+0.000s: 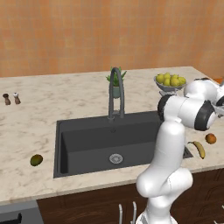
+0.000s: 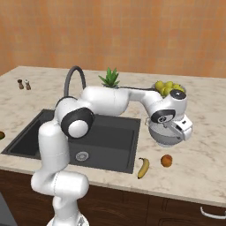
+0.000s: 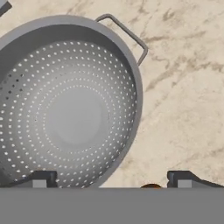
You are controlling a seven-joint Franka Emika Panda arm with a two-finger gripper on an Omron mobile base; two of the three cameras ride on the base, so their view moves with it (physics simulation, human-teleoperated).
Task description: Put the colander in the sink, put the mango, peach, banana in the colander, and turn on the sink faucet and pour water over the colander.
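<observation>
The gripper (image 3: 111, 179) hangs over the counter with its jaws spread wide and nothing between them; in the hand view one fingertip sits above the colander's perforated wall at 7 o'clock, the other above bare marble at 5 o'clock, so the near rim runs between them. The colander (image 3: 70, 109) stands upright on the marble counter (image 3: 183, 87), to the right of the sink (image 1: 105, 140) and not yet in it; a thin wire handle loops out from its rim at 1 o'clock in the hand view. In the right base view it shows just beneath the hand, at 3 o'clock from the basin.

It looks like thin sheet metal: stiff, light for its bulk, smooth and likely slippery, and it should not dent under a firm pinch. The rim wall is the obvious hold, one finger inside and one outside; the wire handle is narrower and may let the bowl swing.

The peach (image 2: 166, 160) and banana (image 2: 143, 167) lie near each other at 6 o'clock from the colander. The mango (image 1: 36, 160) lies at 9 o'clock of the sink, well apart. The sink faucet (image 1: 116, 94) stands at the basin's 12 o'clock, with no water running
</observation>
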